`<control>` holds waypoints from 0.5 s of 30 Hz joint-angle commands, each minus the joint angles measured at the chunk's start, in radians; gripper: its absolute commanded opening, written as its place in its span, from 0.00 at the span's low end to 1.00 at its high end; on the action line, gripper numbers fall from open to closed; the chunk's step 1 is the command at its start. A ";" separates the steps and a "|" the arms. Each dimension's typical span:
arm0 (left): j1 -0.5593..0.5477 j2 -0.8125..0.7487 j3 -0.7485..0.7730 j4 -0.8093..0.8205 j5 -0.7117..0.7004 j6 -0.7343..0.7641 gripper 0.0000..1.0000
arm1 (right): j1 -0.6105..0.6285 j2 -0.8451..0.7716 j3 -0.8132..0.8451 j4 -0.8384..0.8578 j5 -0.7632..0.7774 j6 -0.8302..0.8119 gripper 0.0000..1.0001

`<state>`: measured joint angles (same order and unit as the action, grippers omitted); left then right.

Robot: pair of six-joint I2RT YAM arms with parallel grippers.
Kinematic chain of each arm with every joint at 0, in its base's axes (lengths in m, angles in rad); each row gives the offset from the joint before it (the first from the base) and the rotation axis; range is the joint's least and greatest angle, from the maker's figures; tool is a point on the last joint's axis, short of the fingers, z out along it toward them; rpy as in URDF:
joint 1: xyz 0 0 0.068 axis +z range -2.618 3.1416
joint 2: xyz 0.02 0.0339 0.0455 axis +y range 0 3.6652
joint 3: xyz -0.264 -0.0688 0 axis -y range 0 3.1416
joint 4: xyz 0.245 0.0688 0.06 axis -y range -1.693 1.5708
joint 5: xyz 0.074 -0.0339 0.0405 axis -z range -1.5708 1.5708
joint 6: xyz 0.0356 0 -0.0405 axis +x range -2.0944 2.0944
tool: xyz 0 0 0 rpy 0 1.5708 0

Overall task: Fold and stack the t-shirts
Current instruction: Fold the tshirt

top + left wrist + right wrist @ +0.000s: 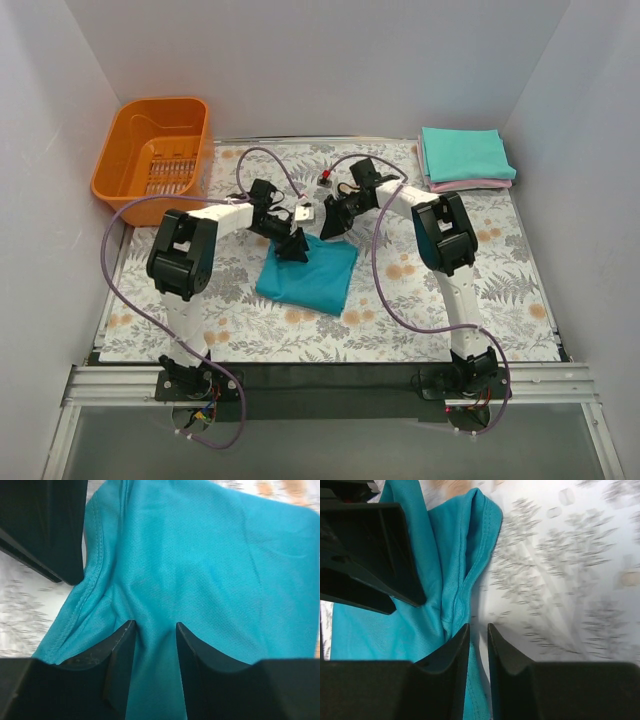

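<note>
The deep teal-blue cloth t-shirt (310, 280) lies partly folded at the centre of the floral-patterned surface (480, 300), and both arms work its 12 o'clock edge. The left end effector (295, 247) is narrowed onto a raised ridge of the fabric at about 11 o'clock, with cloth filling the gap between its fingers. The right end effector (332, 225) is nearly closed on the stitched hem at about 1 o'clock. Holding two points on one edge likely lets that edge travel level, so the next fold lands square. The folded mint-teal t-shirt (465, 153) rests on the folded pink t-shirt (470, 185) at 2 o'clock, well apart, presumably the stack awaiting this one. The orange plastic basket (140, 125) sits at 10 o'clock.
</note>
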<state>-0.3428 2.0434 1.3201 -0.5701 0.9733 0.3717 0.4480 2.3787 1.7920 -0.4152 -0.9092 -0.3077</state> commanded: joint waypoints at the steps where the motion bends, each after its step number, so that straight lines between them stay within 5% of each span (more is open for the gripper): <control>1: -0.018 -0.164 -0.070 -0.047 0.041 -0.014 0.36 | 0.031 -0.085 -0.084 -0.023 -0.023 -0.042 0.24; 15: -0.021 -0.181 -0.050 -0.039 -0.005 -0.054 0.41 | 0.041 -0.134 -0.098 -0.025 -0.031 -0.013 0.37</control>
<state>-0.3637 1.8561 1.2285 -0.6018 0.9680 0.2989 0.4911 2.2822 1.6711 -0.4385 -0.9195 -0.3279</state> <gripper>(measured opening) 0.412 0.363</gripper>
